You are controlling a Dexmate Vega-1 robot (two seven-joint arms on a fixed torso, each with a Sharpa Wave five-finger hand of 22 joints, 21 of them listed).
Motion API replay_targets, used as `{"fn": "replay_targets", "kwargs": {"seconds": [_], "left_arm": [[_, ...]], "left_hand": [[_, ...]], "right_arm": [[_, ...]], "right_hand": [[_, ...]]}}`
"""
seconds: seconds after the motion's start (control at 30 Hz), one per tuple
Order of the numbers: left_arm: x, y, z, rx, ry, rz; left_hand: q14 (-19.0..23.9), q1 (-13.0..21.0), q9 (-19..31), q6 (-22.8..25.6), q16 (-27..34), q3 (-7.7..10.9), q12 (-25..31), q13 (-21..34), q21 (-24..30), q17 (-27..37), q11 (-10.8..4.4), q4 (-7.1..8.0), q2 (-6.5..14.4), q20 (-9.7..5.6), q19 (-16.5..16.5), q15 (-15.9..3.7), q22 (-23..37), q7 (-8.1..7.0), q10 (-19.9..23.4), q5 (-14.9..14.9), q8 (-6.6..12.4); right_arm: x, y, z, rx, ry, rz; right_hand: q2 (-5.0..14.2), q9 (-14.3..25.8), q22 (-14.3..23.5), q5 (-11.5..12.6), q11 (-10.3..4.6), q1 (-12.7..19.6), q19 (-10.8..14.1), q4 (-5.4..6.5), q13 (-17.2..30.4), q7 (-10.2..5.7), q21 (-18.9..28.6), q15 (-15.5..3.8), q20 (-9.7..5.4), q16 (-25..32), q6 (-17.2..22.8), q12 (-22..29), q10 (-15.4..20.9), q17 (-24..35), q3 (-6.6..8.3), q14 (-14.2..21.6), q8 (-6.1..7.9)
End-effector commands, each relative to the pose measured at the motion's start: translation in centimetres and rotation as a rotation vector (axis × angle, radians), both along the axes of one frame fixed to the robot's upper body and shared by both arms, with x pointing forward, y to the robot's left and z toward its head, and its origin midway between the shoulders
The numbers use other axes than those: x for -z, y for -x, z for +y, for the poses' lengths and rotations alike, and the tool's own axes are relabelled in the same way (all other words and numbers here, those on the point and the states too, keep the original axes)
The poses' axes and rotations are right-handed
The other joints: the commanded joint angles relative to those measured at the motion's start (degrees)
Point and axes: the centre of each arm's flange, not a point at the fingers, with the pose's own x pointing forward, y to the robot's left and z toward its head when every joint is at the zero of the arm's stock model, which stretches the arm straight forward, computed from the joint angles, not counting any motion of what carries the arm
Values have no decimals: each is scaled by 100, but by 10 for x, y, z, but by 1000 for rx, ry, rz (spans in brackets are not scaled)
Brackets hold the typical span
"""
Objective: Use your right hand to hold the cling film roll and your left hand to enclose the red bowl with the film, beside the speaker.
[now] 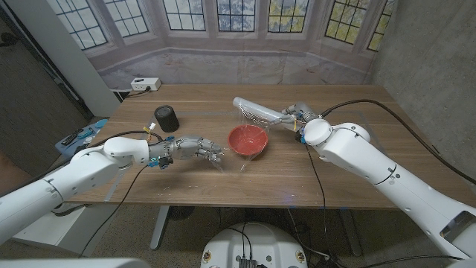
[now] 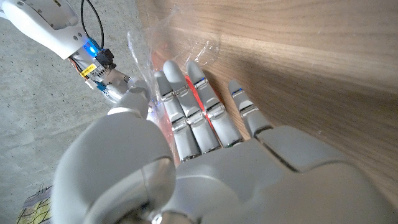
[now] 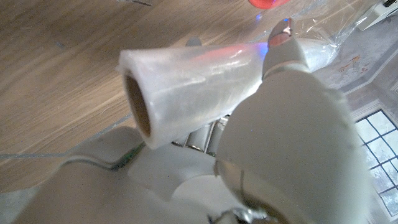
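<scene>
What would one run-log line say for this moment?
right hand: holds cling film roll | left hand: pulling film | red bowl: partly covered

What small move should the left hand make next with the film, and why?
Probably draw the film down over the near rim of the red bowl. The right hand holds the cling film roll raised behind the bowl, the film sheet spans toward the left hand, which pinches its edge low beside the bowl.

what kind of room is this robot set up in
Most likely an indoor lab or demo room rather than a home kitchen. A plain wooden table stands before a printed-looking backdrop of grid-paned windows, with bare grey walls at the sides and a power strip at the table's far edge.
</scene>
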Motion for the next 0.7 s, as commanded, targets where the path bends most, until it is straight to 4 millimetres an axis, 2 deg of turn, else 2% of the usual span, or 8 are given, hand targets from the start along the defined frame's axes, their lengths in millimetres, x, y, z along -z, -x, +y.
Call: {"fn": "replay_targets", "kwargs": {"seconds": [0.03,0.43,0.7], "left_arm": [[4,3,-3,2,-7,15],[13,6,1,-17,0,42],[12,2,0,-14,-10,49]], "left_hand": [[19,844,18,-25,-27,38,-22,21,33,16,-29,19,858,6,-36,17,8,-9,29,18,26],[-5,849,21,-46,-55,49,-47,30,41,32,-31,14,862,10,-40,16,8,14,25,16,38],[-21,842,22,-71,-76,56,-71,35,43,41,-33,23,870,21,-49,34,8,44,-5,15,38]], "right_arm": [[11,-9,0,-7,-4,12],[18,-20,0,0,21,18],[20,-25,-2,7,14,23]], "right_hand": [[1214,19,-5,-27,-113,1132,-32,3,26,-268,58,-478,-366,-40,239,33,113,10,6,54,25],[1220,22,-6,-27,-105,1118,-56,5,21,-280,80,-478,-381,-58,242,20,131,5,3,49,26],[1227,24,-7,-29,-120,1110,-84,7,55,-289,90,-479,-391,-67,242,31,139,3,1,49,24]]}}
